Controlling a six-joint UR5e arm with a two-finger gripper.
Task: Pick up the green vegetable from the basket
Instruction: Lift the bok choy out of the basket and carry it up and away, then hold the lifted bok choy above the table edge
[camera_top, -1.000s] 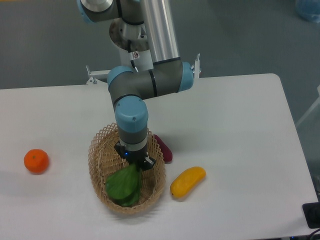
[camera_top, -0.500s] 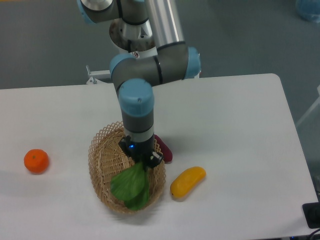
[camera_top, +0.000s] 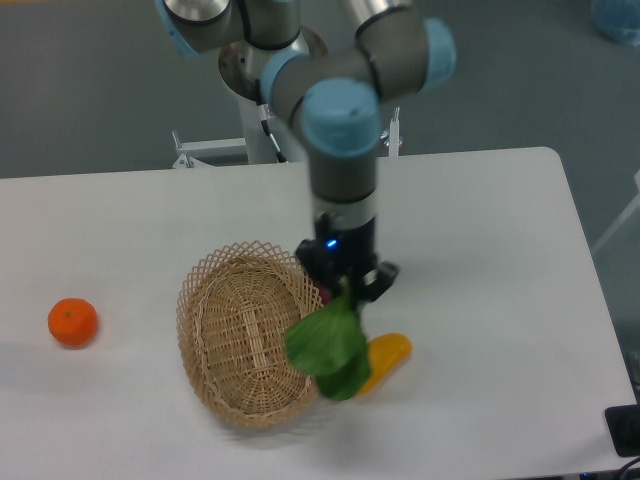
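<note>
The green vegetable (camera_top: 330, 346) hangs in the air by its stem end, its broad leaves drooping over the basket's right rim and partly covering the yellow fruit. My gripper (camera_top: 347, 287) is shut on the vegetable's upper end, raised above the table just right of the basket. The oval tan wicker basket (camera_top: 240, 335) sits on the white table with nothing inside it.
A yellow oblong fruit (camera_top: 390, 352) lies right of the basket, partly behind the leaves. A sliver of a dark purple-red vegetable (camera_top: 324, 296) shows beside the gripper. An orange (camera_top: 72, 322) rests at the far left. The table's right edge (camera_top: 590, 270) is well off.
The arm has risen and swung right, lifting the green vegetable out of the basket; it now hangs over the right rim. The basket has been left with nothing in it.
</note>
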